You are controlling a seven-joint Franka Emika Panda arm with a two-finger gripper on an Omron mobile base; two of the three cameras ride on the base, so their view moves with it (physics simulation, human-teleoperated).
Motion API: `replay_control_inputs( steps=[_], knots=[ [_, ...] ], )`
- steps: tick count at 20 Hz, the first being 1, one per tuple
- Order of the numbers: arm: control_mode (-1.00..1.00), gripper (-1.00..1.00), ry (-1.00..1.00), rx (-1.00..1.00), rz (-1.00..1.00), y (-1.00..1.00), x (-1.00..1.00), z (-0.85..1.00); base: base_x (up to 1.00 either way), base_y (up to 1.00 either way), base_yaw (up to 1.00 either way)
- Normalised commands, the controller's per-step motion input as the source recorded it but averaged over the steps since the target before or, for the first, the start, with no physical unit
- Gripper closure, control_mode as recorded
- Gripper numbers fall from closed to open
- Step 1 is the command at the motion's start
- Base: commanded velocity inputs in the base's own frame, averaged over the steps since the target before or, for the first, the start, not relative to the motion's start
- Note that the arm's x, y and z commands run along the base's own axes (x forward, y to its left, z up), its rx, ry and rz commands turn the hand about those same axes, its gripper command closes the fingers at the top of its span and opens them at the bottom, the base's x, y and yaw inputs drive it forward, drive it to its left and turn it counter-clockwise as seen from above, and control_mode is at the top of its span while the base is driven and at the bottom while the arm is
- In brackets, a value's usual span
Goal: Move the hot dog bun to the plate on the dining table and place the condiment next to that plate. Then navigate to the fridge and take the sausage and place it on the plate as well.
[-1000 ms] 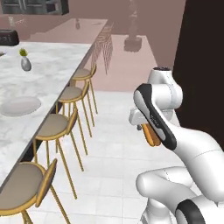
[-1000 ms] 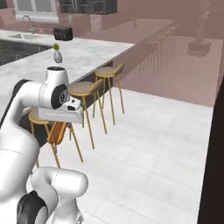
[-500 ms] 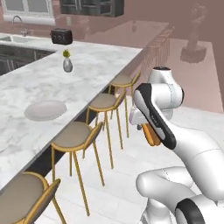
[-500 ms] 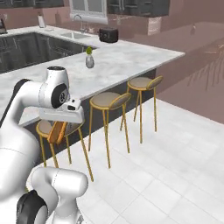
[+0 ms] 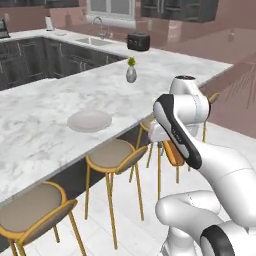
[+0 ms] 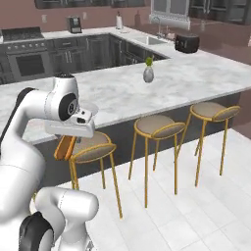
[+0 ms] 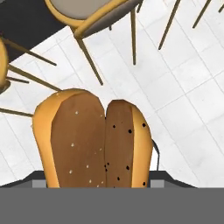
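Gripper [image 7: 98,186] clamped on hot dog bun [image 7: 94,140], jaws fairly wide around it. Plate [image 5: 89,121] on marble counter [image 5: 35,115] above 4 stools.

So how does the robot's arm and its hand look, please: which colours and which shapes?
The arm is made of glossy white, rounded segments with dark joint bands and a round dark cap on one joint. The hand is a white, boxy block. No cables can be made out, but there is small lettering on a dark band.
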Motion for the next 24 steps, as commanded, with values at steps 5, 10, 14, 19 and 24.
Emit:
replay_control_inputs(
  steps=[5,10,14,19,24],
  knots=[
    [1.0,1.0,0.0,0.0,0.0,0.0,0.0,0.0,0.39,-0.35,0.6],
    [1.0,1.0,0.0,0.0,0.0,0.0,0.0,0.0,0.71,-0.42,0.55],
    [1.0,1.0,0.0,0.0,0.0,0.0,0.0,0.0,0.94,-0.55,0.37],
    [1.0,1.0,0.0,0.0,0.0,0.0,0.0,0.0,0.91,-0.54,0.12],
    [-1.0,1.0,0.05,0.01,0.03,-0.03,0.35,-0.06,0.49,-0.14,0.05]
  ],
)
